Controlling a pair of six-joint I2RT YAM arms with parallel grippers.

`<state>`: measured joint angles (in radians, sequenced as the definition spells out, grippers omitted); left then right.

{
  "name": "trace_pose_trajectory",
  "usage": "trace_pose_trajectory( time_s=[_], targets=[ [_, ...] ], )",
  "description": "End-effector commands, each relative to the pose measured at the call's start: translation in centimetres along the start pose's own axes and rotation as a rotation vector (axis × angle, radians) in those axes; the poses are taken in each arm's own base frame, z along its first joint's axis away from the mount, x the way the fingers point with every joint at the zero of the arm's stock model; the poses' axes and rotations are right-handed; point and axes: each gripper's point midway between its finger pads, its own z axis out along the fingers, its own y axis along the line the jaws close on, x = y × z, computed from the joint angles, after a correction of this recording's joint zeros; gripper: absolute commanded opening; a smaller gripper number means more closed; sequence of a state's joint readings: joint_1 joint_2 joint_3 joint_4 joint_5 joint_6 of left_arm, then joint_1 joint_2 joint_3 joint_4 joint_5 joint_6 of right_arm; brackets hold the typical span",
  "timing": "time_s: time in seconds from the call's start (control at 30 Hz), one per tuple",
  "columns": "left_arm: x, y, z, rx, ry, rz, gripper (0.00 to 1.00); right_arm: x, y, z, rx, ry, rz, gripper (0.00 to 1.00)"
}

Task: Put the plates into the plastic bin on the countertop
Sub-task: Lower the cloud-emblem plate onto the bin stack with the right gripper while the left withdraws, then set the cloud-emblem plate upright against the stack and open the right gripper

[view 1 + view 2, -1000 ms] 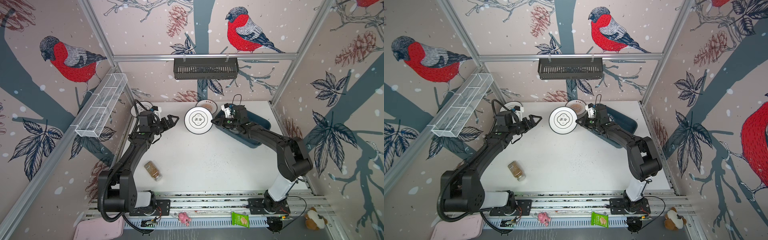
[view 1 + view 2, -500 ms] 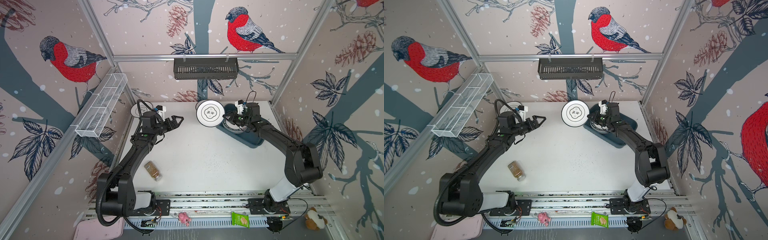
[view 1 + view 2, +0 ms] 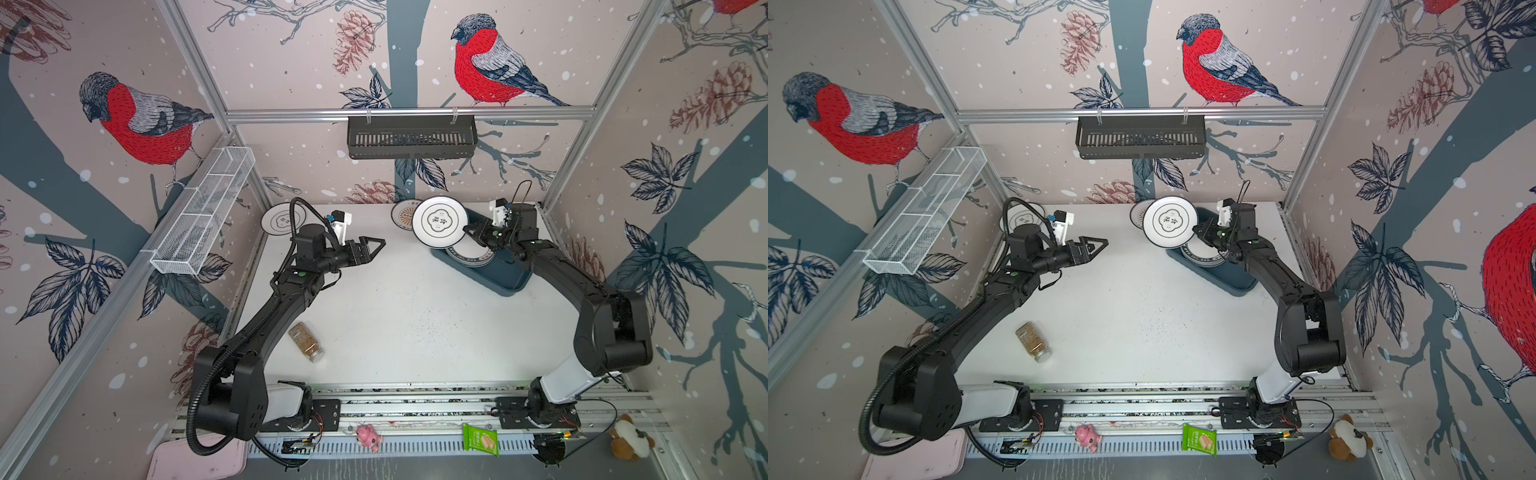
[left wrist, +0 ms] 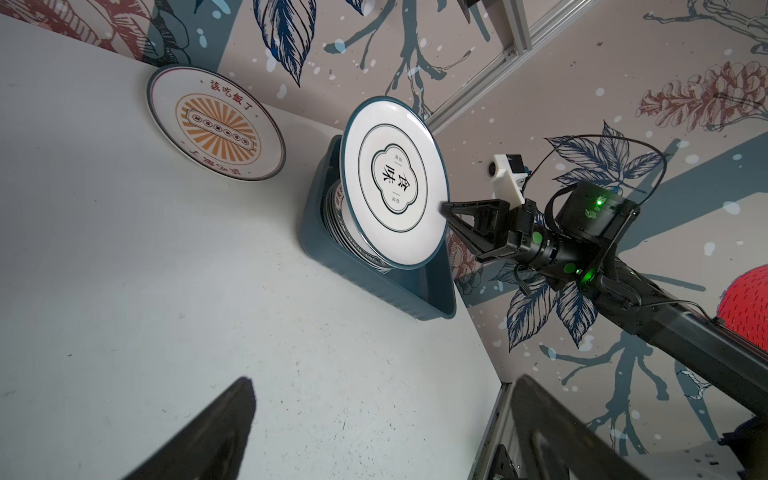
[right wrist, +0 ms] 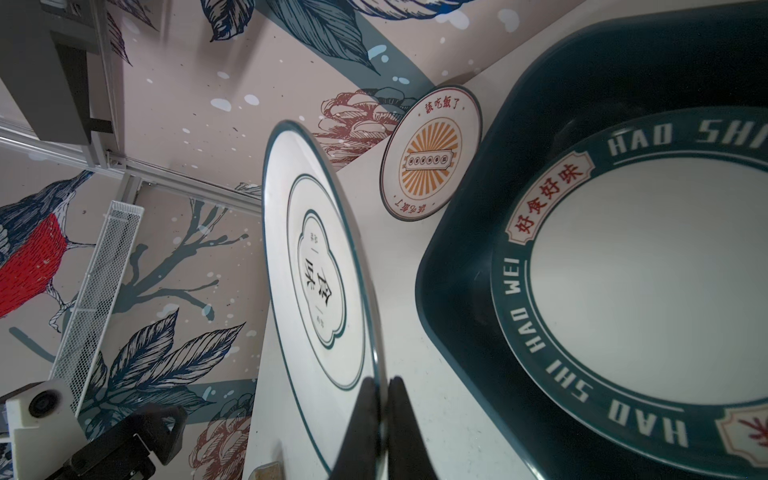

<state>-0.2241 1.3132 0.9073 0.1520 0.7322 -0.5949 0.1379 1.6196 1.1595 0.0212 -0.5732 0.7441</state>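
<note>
- In both top views the right gripper (image 3: pixel 471 230) is clamped on the rim of a round white cloud-centred plate (image 3: pixel 440 222), holding it up off the flat white speckled countertop (image 3: pixel 415 316).
- Just under that gripper lies the dark teal-blue rectangular plastic bin (image 3: pixel 513 276) with a stack of plates (image 3: pixel 471 258) inside. The held plate hangs over the bin's far end.
- Past the held plate and partly hidden by it, a white plate with an orange sunburst centre (image 3: pixel 399 212) lies on the countertop beside the bin.
- The left gripper (image 3: pixel 376 244) is spread wide and empty, pointing towards the held plate and well apart from it.
- Behind its wrist another white cloud-centred plate (image 3: pixel 279 219) lies on the countertop, partly covered by the arm's cable. A small glass spice jar (image 3: pixel 306 341) lies beside the forearm.
- In the left wrist view the left gripper's black fingers (image 4: pixel 216 432) stand far apart over bare countertop. Nothing stands between them and the bin ahead, where the right gripper pinches the held plate's edge above the stack.
- In the right wrist view the right gripper's fingers (image 5: pixel 360 415) are pressed together on the held plate's thin edge.
- Beside them, in the bin, the top plate has a dark green lettered rim (image 5: pixel 540 332). The sunburst plate lies beyond the bin's corner.
</note>
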Motion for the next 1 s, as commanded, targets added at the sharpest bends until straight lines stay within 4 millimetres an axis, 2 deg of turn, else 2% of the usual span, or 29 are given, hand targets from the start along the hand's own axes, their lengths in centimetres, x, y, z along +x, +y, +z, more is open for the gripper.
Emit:
trace_pose_trajectory(
  time_s=[0.0,0.33,0.67,0.83,0.97],
  targets=[
    [0.2,-1.6,0.6,0.059,0.004,0.068,0.96,-0.8,-0.3,-0.6,0.003,-0.029,0.008,0.02],
    [3.4,-4.9,2.6,0.109,0.107,0.168,0.96,-1.5,-5.1,-1.8,0.109,-0.055,0.122,0.02],
    [5.9,-7.6,3.4,0.169,0.171,0.237,0.96,-2.0,-7.4,-2.7,0.140,-0.077,0.177,0.01],
    [7.2,-8.2,3.9,0.124,0.208,0.308,0.96,-2.1,-9.0,-2.9,0.163,-0.084,0.217,0.01],
    [9.1,-9.2,4.5,0.123,0.248,0.364,0.96,-2.0,-10.3,-2.7,0.180,-0.084,0.248,0.01]
  ],
)
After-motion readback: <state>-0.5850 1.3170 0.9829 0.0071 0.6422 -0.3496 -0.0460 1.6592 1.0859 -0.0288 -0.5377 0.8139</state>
